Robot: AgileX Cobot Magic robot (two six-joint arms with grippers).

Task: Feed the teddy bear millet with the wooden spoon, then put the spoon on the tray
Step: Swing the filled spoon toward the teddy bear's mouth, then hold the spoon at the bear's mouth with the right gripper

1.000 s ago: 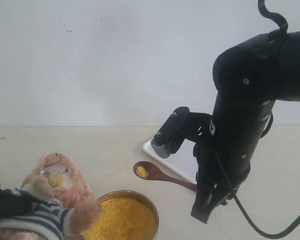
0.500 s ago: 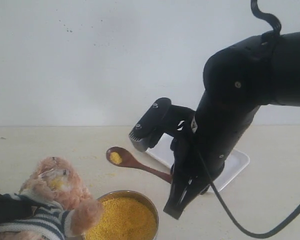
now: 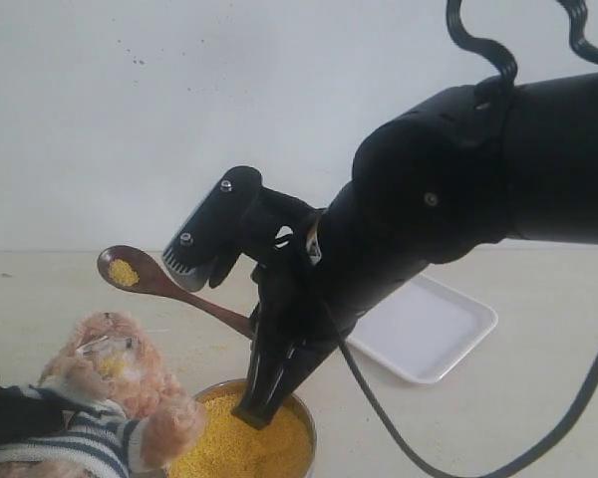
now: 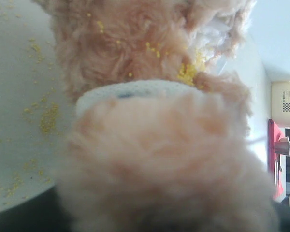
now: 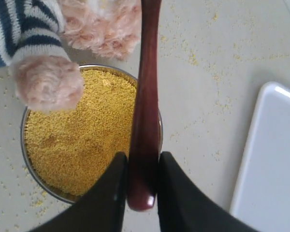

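Exterior view: the wooden spoon point(image 3: 169, 292), loaded with millet point(image 3: 124, 272), has been carried away from the tray point(image 3: 429, 329) and raised above the teddy bear point(image 3: 110, 363) (feeding is judged imminent). Its handle is clamped by the right gripper point(image 5: 142, 162). The left gripper's fingers are closed on the teddy bear.

your right gripper point(image 5: 142, 162) is clamped on the wooden spoon point(image 5: 147, 87) handle, its arm bowed over above the metal bowl point(image 5: 22, 137)
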